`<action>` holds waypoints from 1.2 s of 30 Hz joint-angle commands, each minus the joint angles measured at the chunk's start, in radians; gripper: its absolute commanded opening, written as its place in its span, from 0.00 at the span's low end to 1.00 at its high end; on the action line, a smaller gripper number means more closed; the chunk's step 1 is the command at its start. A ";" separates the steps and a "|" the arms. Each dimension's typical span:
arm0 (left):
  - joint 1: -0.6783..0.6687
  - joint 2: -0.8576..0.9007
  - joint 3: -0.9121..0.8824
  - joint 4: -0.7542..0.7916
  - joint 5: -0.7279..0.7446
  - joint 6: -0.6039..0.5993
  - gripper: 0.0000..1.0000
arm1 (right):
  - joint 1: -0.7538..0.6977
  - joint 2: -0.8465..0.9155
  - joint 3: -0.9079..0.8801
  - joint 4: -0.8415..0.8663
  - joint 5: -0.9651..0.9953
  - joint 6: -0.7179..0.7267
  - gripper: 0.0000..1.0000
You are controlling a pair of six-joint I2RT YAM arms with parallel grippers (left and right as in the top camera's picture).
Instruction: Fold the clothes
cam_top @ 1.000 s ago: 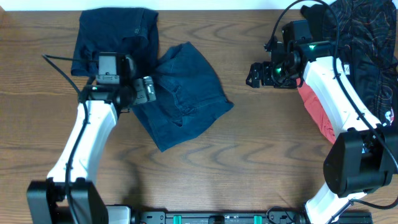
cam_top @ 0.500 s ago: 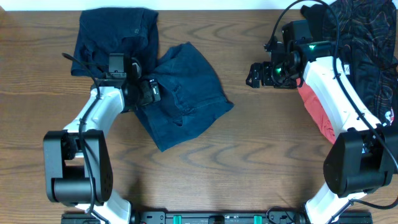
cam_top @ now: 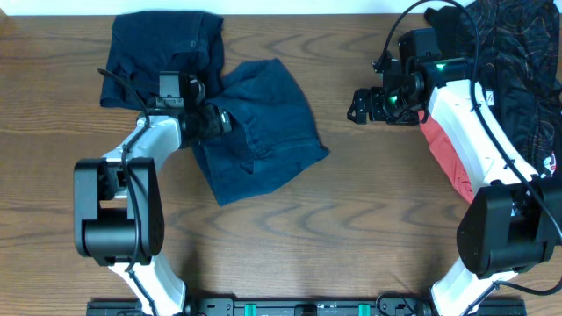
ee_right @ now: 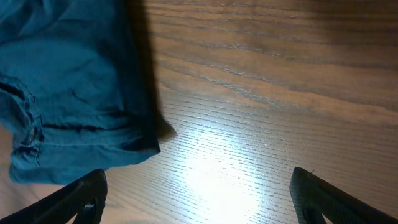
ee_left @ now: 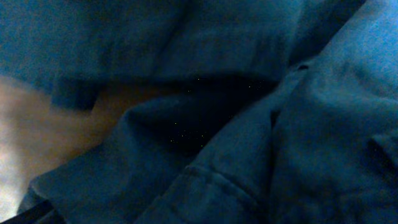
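The navy-blue shorts [cam_top: 263,132] lie crumpled left of the table's middle. My left gripper [cam_top: 213,121] is pressed into their left edge and is wide open. The left wrist view is filled with navy folds [ee_left: 261,124], and its fingers are hidden. My right gripper [cam_top: 358,105] is wide open and empty above bare wood, to the right of the shorts. In the right wrist view its fingertips [ee_right: 87,194] stand far apart and a corner of the shorts [ee_right: 68,93] lies at upper left.
A second navy garment [cam_top: 162,44] lies at the back left, touching the shorts. A black patterned garment [cam_top: 514,53] is heaped at the back right, with a coral-red one [cam_top: 446,158] under the right arm. Bare wooden table [cam_top: 351,219] spans the front.
My left arm has come down and slightly toward the far edge, its gripper staying at the shorts' left edge. The shorts' lower corner has drawn in to the left. The right arm has not moved.
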 commanded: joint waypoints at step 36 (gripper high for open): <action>-0.031 -0.493 -0.025 -0.057 0.187 -0.083 0.06 | -0.008 0.012 -0.005 -0.011 -0.004 -0.008 0.92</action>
